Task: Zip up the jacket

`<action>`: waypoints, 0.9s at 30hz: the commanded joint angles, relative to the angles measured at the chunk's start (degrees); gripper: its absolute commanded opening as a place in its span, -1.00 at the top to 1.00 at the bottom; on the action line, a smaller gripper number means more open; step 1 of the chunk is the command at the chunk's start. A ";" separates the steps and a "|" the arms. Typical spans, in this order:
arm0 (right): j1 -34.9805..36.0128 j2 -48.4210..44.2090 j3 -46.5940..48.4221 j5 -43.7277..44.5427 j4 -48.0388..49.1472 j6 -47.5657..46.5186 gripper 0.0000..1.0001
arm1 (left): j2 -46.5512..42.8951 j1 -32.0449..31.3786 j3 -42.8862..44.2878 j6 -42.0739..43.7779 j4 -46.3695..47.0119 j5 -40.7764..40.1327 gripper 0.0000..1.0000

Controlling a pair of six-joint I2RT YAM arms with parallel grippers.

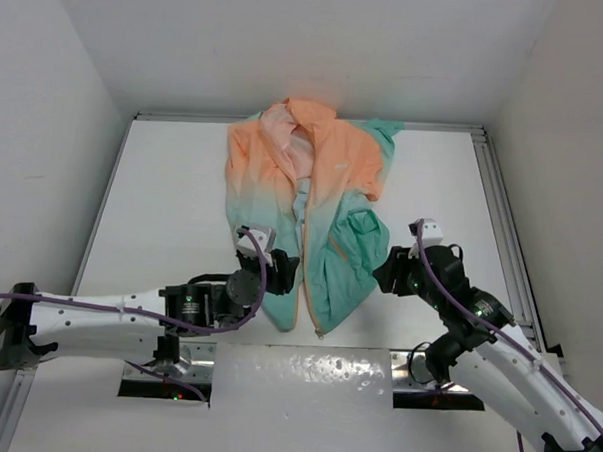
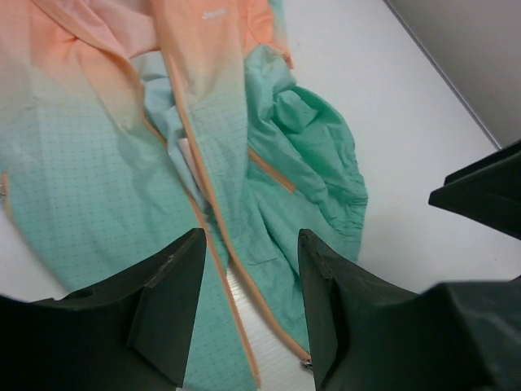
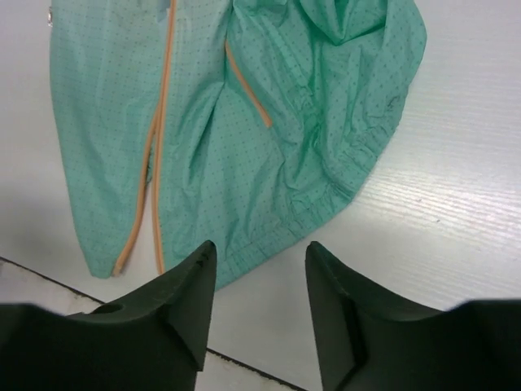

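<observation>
Jaws of the left end effector [image 1: 283, 264] and right end effector [image 1: 388, 271] stand partly open, holding nothing. Just ahead of both lies the jacket [image 1: 328, 187] on the desk [image 1: 162, 200], hem [image 1: 308, 311] nearest, its zipper [image 3: 155, 163] unjoined. Doing this well likely means one end effector pinning the hem while the other feeds the zipper ends together. Open desk lies outboard of each; walls [image 1: 46, 125] close in beyond the collar [image 1: 301, 121].
</observation>
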 commanded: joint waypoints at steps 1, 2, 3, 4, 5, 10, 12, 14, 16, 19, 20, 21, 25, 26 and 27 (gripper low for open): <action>0.22 -0.17 0.43 -0.38 1.94 -0.07 0.09 | 2.21 -0.52 1.87 -1.32 3.49 3.08 0.07; 0.22 0.18 0.43 -0.82 2.20 -0.16 0.27 | 2.91 -0.52 1.43 -2.03 3.49 3.87 0.07; 0.22 0.97 0.69 -1.61 2.03 -0.07 0.60 | 3.35 -0.52 1.08 -4.03 3.49 5.18 0.07; 0.22 1.24 0.86 -1.96 1.94 0.02 0.77 | 4.31 -0.52 0.55 -5.10 3.75 5.89 0.07; 0.22 1.50 1.04 -2.05 2.03 0.02 0.93 | 4.85 -0.52 -0.49 -5.98 4.19 7.03 0.16; 0.22 3.52 0.25 -2.40 3.87 0.10 1.00 | 8.44 -0.61 -3.48 -10.73 5.33 12.83 0.68; 0.13 4.58 -0.10 -3.02 4.31 0.54 1.00 | 9.94 -0.61 -4.02 -12.92 5.51 13.80 1.00; 0.22 4.93 -1.32 -3.02 5.28 0.72 1.00 | 13.02 -0.61 -3.32 -13.89 4.72 14.68 1.00; 0.22 5.19 -2.29 -3.28 6.95 0.98 1.00 | 16.17 -0.79 -3.32 -14.95 5.24 15.92 1.00; 0.22 5.63 -3.18 -3.46 7.48 1.77 1.00 | 19.95 -0.79 -2.27 -16.10 5.42 16.35 0.99; 0.22 5.55 -3.70 -3.55 7.65 1.86 1.00 | 20.84 -0.79 -1.57 -15.92 4.99 16.53 0.84; 0.22 5.37 -4.14 -3.72 8.35 1.86 1.00 | 21.81 -0.79 -0.86 -16.09 3.50 15.84 0.79; 0.22 5.28 -5.11 -6.88 8.79 3.00 1.00 | 22.17 -0.88 -1.73 -19.34 -1.87 12.84 0.75; 0.22 5.19 -5.63 -7.85 9.23 3.35 1.00 | 21.82 -0.88 -2.08 -19.61 -2.48 12.93 0.73; 0.22 5.45 -5.99 -10.29 10.89 4.14 1.00 | 21.64 -0.88 -2.44 -20.48 -4.06 13.10 0.71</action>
